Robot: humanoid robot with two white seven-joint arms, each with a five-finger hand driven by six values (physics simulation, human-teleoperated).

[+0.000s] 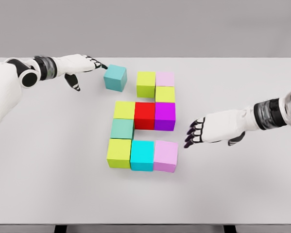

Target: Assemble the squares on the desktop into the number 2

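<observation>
Our left fingers [97, 64], spread and gripping nothing, touched the loose teal cube [115, 78] beside the yellow-green top cube [145, 84] on the white table [48, 184]; an off-centre push, we judged, could skew it.

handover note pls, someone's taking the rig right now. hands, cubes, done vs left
Left hand: open, fingertips at the loose teal cube, no grasp.
Right hand: open, just right of the pink bottom-row cube, holding nothing.
Done: bottom row, left connector, middle row, right connector, two top-row cubes, lime and pale pink.
Left: teal cube sits apart and skewed; close it against the lime cube's left side.
</observation>
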